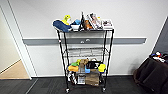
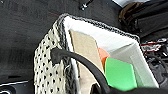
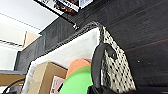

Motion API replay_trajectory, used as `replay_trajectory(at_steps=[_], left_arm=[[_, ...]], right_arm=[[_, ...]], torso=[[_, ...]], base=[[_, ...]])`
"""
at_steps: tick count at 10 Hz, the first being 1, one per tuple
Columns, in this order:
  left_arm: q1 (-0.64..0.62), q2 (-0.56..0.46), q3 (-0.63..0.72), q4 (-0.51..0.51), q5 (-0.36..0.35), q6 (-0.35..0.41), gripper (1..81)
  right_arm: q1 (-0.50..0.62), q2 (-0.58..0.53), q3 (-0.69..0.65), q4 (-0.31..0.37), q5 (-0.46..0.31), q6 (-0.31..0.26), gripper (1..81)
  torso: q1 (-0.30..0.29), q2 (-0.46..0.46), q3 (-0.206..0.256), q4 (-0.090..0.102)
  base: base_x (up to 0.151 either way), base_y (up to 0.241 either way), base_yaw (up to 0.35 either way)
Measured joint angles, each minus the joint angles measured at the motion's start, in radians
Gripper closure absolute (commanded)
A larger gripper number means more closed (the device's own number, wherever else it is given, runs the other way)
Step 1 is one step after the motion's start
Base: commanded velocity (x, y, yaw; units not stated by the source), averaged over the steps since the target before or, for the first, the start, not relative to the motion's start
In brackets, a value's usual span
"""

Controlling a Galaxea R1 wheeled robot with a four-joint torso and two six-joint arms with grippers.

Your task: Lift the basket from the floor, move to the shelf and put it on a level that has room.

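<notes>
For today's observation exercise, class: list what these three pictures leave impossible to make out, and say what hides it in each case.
- Left wrist view: the basket is cut off by the picture's edge, so the claw under its black handle can't be judged.
- Right wrist view: the basket's contents are cut by the edge.
- Head view: items on the shelf lower tiers are too blurred to identify.

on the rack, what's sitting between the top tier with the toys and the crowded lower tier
One tier of the rack: a bare grey wire grid with nothing on it, seen in the head view.
</notes>
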Motion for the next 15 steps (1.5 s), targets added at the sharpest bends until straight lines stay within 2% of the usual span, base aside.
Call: replay_trajectory(at_steps=[8, 15], left_arm=[[-0.036, -0.061, 0.107, 0.000, 0.006, -0.008, 81.1], [-0.050, -0.089, 0.158, 0.000, 0.009, -0.008, 81.1]], right_arm=[[0.035, -0.077, 0.140, 0.002, -0.005, 0.000, 81.1], [0.047, -0.113, 0.200, 0.004, -0.009, 0.000, 81.1]], torso=[[0.000, 0.000, 0.000, 0.000], [0.000, 0.000, 0.000, 0.000]], base=[[0.120, 0.000, 0.000], [0.120, 0.000, 0.000]])
